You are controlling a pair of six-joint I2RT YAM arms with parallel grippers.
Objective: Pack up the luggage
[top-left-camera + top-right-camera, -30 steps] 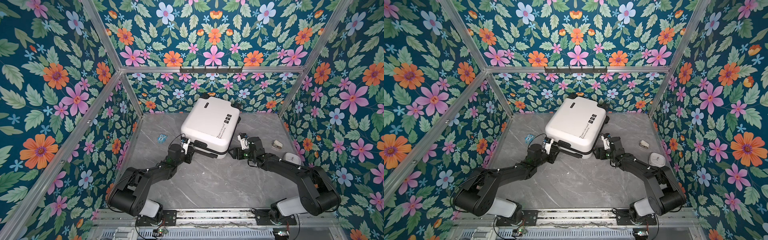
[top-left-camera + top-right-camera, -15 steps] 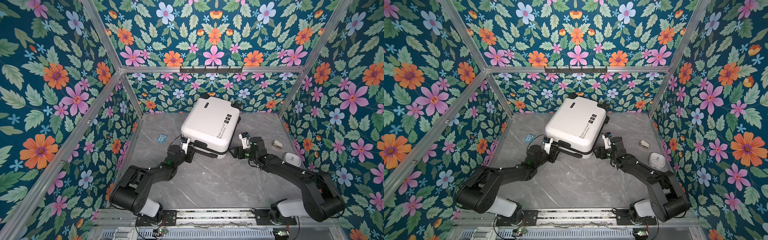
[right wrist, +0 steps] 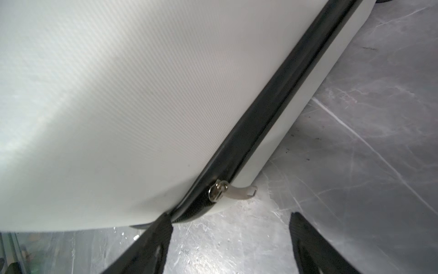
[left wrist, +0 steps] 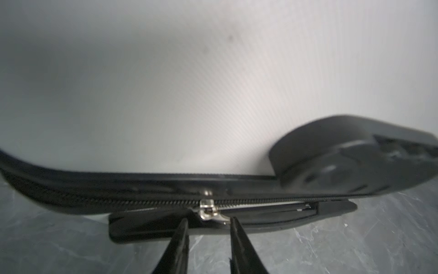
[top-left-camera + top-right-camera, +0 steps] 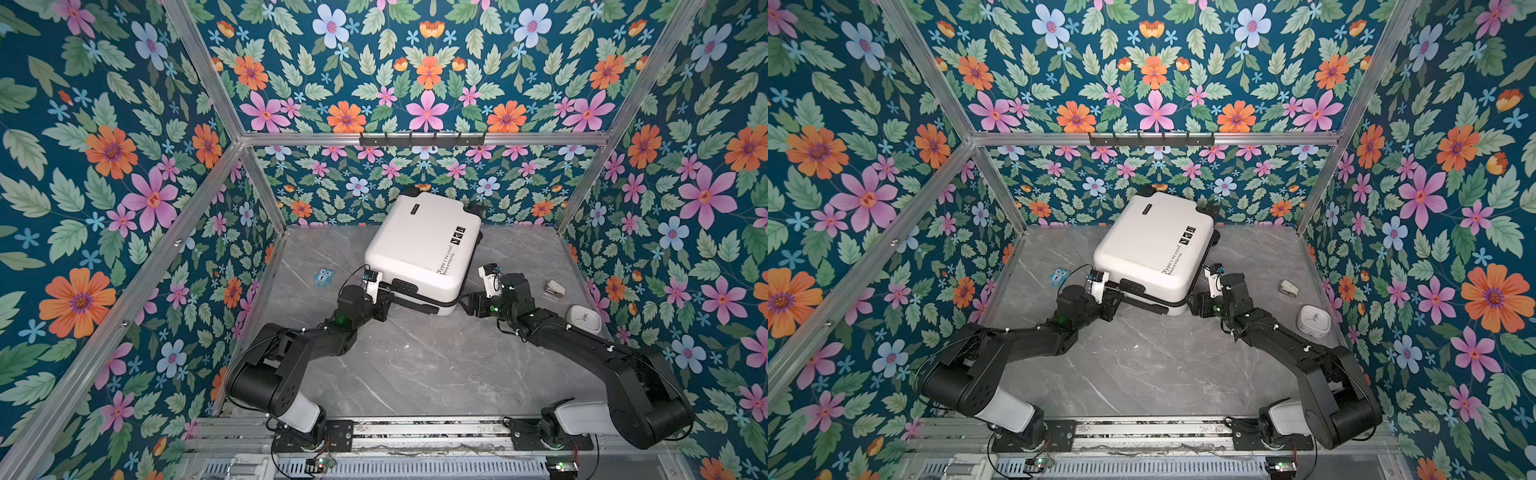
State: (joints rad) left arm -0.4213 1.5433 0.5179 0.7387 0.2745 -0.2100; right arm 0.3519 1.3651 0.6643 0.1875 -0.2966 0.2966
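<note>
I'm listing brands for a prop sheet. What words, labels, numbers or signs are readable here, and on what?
"...r ve cool": larger black print on the luggage lid; first word blurred.
Smaller line beneath it: too small to read.
Three black square signs beside the print: symbols unreadable.
Small dark badge near the lid's far edge: unreadable.
Blue owl-shaped thing: its mark is too small to read.
</note>
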